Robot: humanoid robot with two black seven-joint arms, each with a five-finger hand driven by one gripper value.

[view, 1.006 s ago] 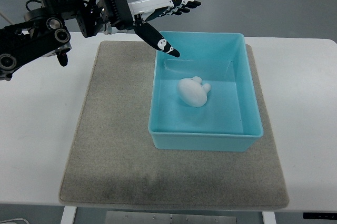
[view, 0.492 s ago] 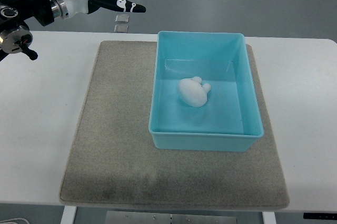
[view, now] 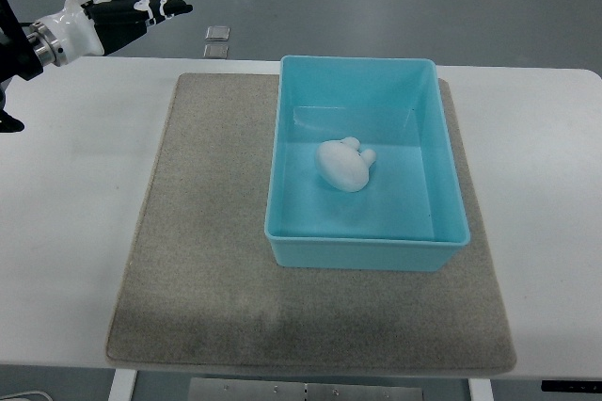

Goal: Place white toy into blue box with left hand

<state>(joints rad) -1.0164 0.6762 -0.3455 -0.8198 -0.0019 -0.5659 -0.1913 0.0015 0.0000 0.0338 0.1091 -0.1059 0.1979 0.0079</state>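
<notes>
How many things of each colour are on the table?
White: 1, the soft white toy
Blue: 1, the blue plastic box holding it
Grey: 1, the grey felt mat under the box
Total: 3
The left robot hand is off the table's far-left corner, fingers spread.

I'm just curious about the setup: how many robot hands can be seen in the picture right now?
1. The left hand is at the top left corner, fingers spread and holding nothing, well away from the blue box with the white toy inside. The right hand is not in view.
</notes>
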